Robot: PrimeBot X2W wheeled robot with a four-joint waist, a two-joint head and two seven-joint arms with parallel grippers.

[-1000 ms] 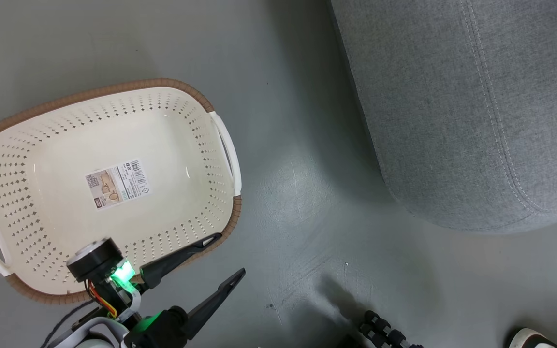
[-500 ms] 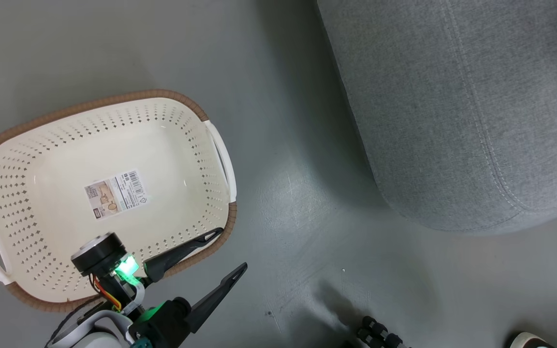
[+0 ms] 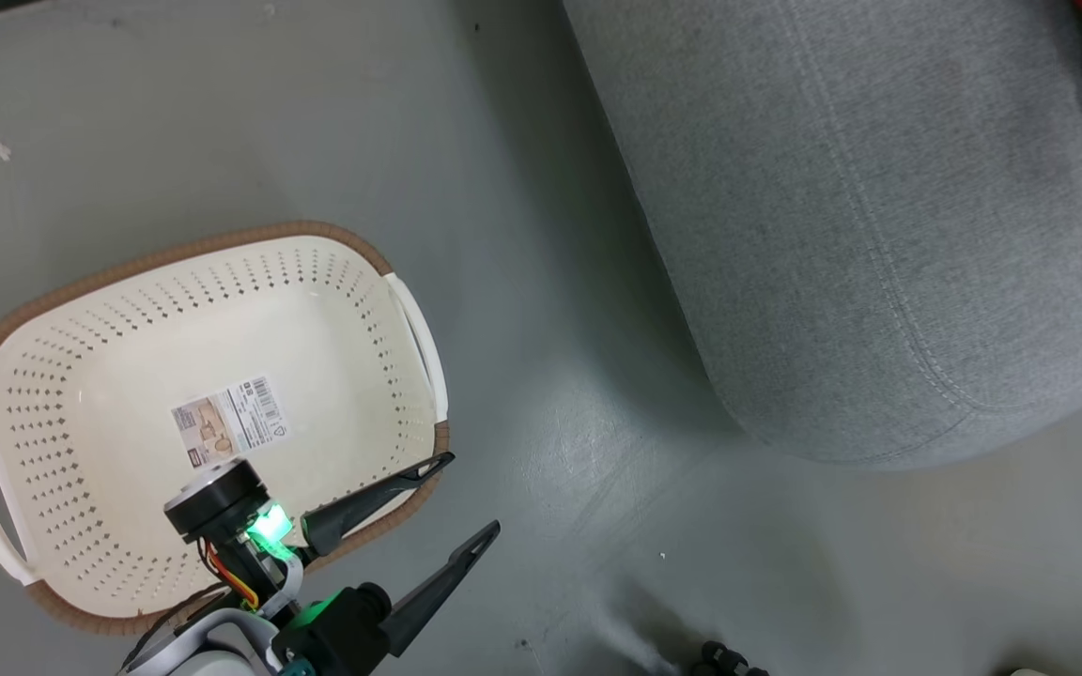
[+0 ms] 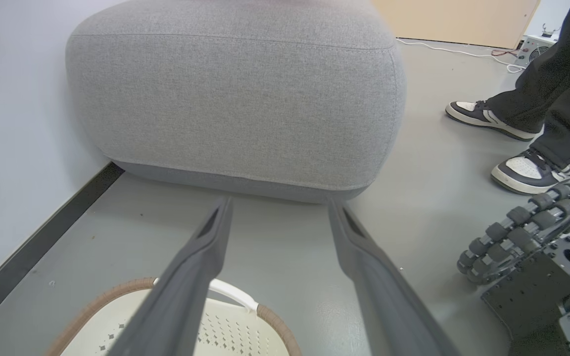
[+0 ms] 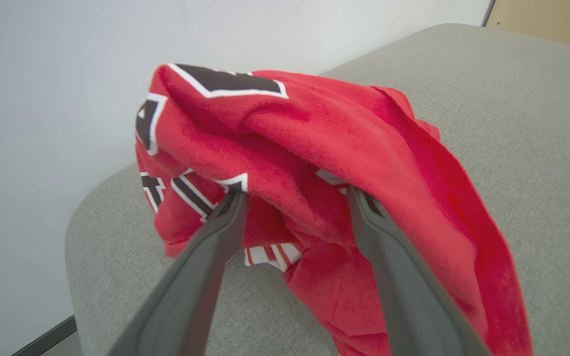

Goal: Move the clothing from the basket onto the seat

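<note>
My right claw [image 5: 298, 194] stands wide open, tips against the crumpled red jersey [image 5: 314, 128] lying on the grey seat [image 5: 512, 123] — my left claw [image 3: 471, 493], open too, hangs at the rim of the basket [image 3: 175, 255].

Soft, even room light keeps every view bright. In the head view the seat [image 3: 879, 235] throws a broad, blurry shadow onto the floor [image 3: 541, 188] to its left, and a pale sheen lies on the floor below it. A green lamp [image 3: 269, 522] glows vividly. Both wrist views bow at their edges; the clothing [image 5: 314, 138] looks slightly soft.
</note>
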